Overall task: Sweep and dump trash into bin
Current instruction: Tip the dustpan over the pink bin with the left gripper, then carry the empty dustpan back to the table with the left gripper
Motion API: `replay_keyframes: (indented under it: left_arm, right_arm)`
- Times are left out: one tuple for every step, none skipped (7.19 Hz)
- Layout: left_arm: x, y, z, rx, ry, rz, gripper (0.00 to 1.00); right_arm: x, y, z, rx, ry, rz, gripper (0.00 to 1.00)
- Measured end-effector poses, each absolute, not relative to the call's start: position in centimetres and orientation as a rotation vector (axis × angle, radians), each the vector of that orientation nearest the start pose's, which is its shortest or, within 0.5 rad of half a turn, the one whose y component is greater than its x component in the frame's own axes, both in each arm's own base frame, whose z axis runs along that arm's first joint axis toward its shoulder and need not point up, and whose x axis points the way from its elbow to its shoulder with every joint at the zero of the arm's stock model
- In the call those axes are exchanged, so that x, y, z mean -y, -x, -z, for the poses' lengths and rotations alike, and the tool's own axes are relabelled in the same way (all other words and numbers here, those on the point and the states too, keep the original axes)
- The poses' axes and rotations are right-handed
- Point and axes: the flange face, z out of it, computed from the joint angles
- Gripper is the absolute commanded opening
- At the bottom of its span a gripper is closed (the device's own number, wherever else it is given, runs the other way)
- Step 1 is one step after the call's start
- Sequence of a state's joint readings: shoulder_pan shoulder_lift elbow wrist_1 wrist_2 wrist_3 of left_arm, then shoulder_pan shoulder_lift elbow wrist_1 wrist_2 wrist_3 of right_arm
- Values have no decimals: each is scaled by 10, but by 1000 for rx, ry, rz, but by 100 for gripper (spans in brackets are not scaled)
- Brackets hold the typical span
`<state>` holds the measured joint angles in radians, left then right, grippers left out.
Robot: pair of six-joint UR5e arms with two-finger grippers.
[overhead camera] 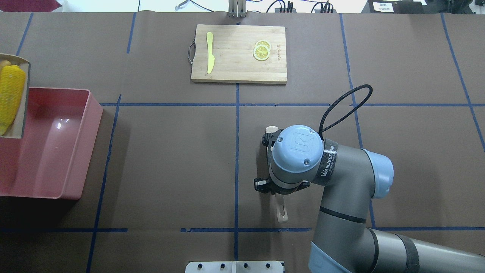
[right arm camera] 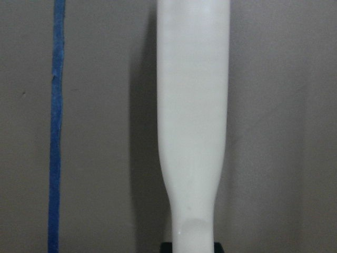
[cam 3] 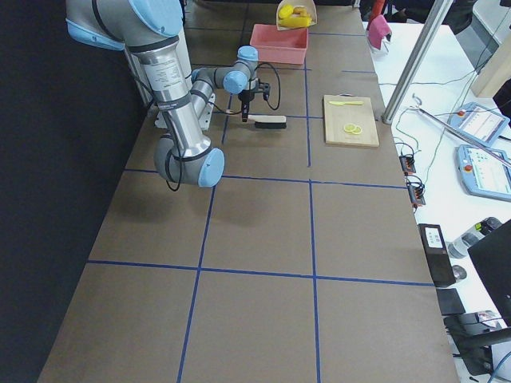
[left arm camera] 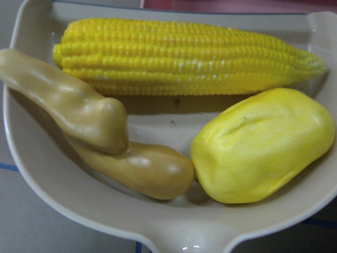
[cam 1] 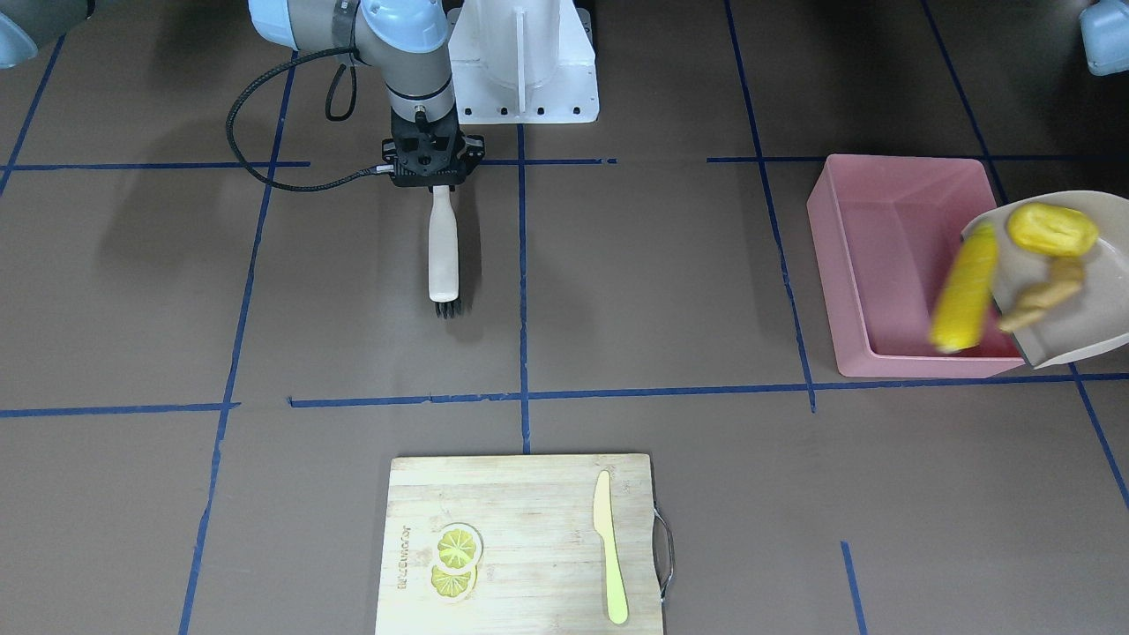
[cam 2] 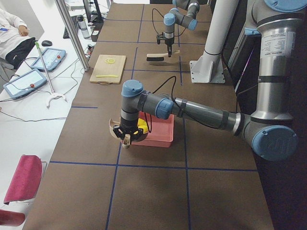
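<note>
The beige dustpan (cam 1: 1080, 335) hangs tilted over the pink bin (cam 1: 882, 265). In it are the corn cob (cam 1: 966, 287), its tip hanging over the pan's lip above the bin, the yellow potato lump (cam 1: 1052, 229) and the tan ginger root (cam 1: 1045, 295). The left wrist view shows the corn (left arm camera: 184, 55), ginger (left arm camera: 105, 142) and potato (left arm camera: 263, 147) in the pan (left arm camera: 31, 158). My left gripper (cam 2: 125, 136) is shut on the pan's handle. My right gripper (cam 1: 432, 172) is shut on the white handle of a brush (cam 1: 444, 238).
A wooden cutting board (cam 1: 520, 529) with a pale yellow knife (cam 1: 609, 547) and lemon slices (cam 1: 456, 560) lies at the table's far side from the robot. The robot's white base (cam 1: 520, 62) stands behind the brush. Blue tape lines cross the brown table.
</note>
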<state>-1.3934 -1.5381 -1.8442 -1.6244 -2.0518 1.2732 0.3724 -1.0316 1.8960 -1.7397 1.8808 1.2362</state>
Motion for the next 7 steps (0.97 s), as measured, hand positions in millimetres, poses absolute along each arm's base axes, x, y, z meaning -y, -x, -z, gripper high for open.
replay_keyframes:
  left_arm:
    - [496,0,-549,-264,-531,-1520,0]
    - [497,0,-548,-254,-528,-1548,0]
    - [499,-1,-546,-246,-533,-1575,0]
    - [502,-2,-543,-242,-541,-1595,0]
    - [506,-3,-541,-247,-545,-1603,0]
    - [513,-8,-534,-291,-560,-1599,0]
    - [520,-14,-521,-384,-598,-1576,0]
  right_arm:
    - [317,532,-239,748,41,74,0]
    - [317,532,-239,748,40,76,0]
    - [317,532,-239,748,41,77,0]
    - [316,533,-239,748,41,77,0]
    - [315,534,-239,748,42,78,0]
    - [313,535,-239,747,43,80,0]
    - [313,535,-240,747,43,78,0]
